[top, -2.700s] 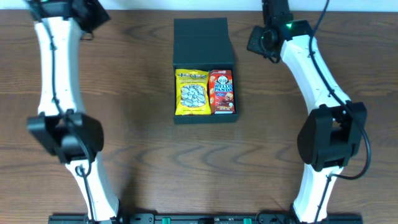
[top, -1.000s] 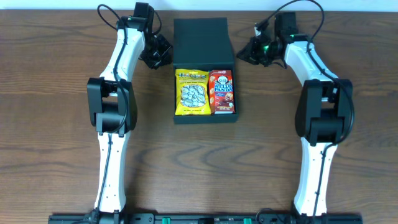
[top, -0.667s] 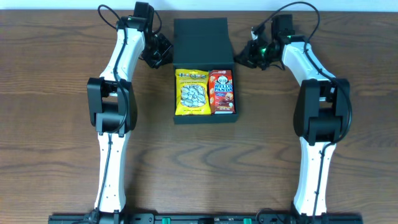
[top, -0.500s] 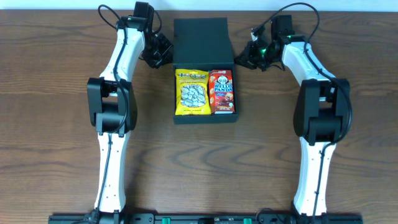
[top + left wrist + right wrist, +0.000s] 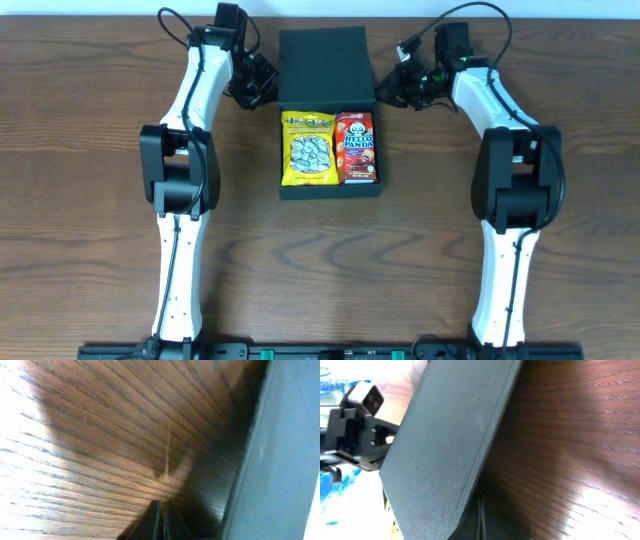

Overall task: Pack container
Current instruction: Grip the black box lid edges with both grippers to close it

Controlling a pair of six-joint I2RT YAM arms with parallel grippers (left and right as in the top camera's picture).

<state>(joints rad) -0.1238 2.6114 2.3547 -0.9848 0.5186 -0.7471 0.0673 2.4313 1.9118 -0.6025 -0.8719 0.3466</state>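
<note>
The container [image 5: 283, 150] is a dark teal-green square box at the table's middle, its flap lid [image 5: 325, 62] lying open toward the back. Inside lie a yellow snack packet [image 5: 308, 148] and a red Hello Panda box [image 5: 357, 147]. My left gripper [image 5: 267, 83] is shut and empty, low over the wood just left of the lid [image 5: 282, 455]; its fingertips [image 5: 154, 519] are pressed together. My right gripper [image 5: 386, 94] is also shut and empty, its thin tips [image 5: 481, 519] at the lid's right edge [image 5: 455, 435], seemingly just beneath it.
Dark wood table [image 5: 100, 250] all round the container. The left arm's black wrist [image 5: 357, 427] shows beyond the lid in the right wrist view. Both arms' white links stretch from the front edge up either side of the container.
Both arms swung in from wide poses to the lid's two sides. Over the last second the right gripper crept slightly left to the lid's edge; the left held still.
</note>
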